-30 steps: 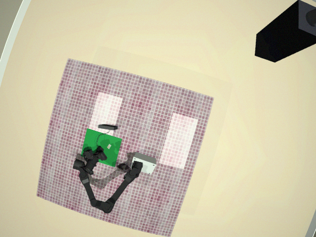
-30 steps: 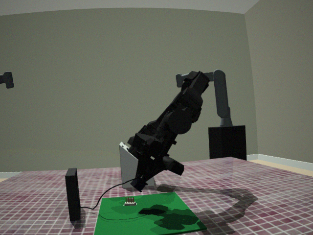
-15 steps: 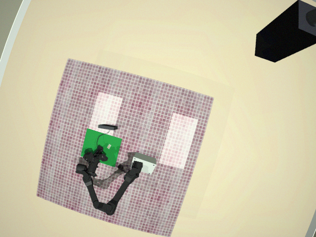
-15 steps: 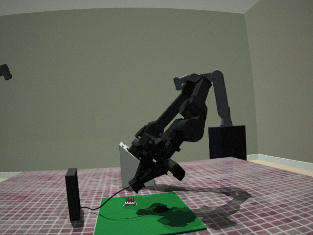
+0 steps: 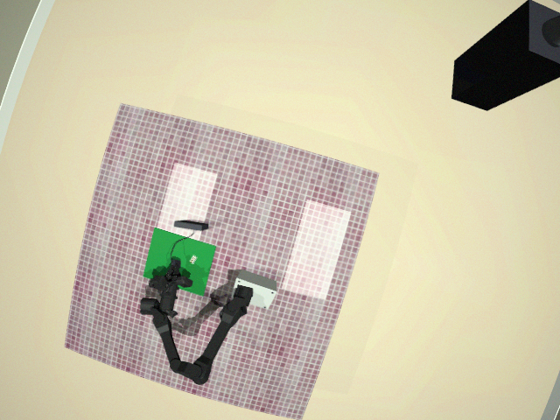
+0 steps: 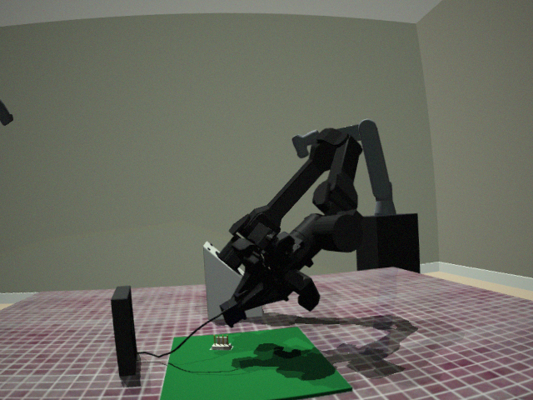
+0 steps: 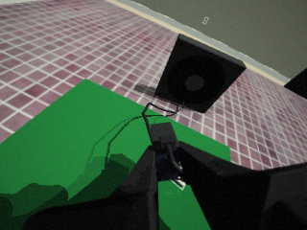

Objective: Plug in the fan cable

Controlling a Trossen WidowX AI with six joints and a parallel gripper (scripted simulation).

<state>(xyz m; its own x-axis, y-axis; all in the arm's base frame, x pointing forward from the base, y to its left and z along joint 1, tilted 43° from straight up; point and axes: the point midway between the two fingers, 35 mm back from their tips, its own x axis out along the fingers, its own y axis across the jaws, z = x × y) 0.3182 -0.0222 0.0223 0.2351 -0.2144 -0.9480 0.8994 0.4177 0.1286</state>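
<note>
My black two-fingered pincer (image 5: 174,266) (image 6: 233,311) (image 7: 164,148) is closed around the small dark block-shaped plug (image 6: 232,316) (image 7: 164,134), and I hold it tilted, in the air above the flat green square board (image 5: 180,253) (image 6: 258,370) (image 7: 96,125). The thin black cable (image 5: 171,246) (image 6: 193,333) (image 7: 147,126) goes from the plug to the black square fan (image 5: 191,225) (image 6: 123,331) (image 7: 194,81), which stands upright on the pink-and-white gridded worktop (image 5: 253,190) (image 6: 77,336) (image 7: 58,57), near the edge of the board. The white four-pin header (image 5: 193,259) (image 6: 221,345) is on the board, its pins upright, and my plug is apart from it.
</note>
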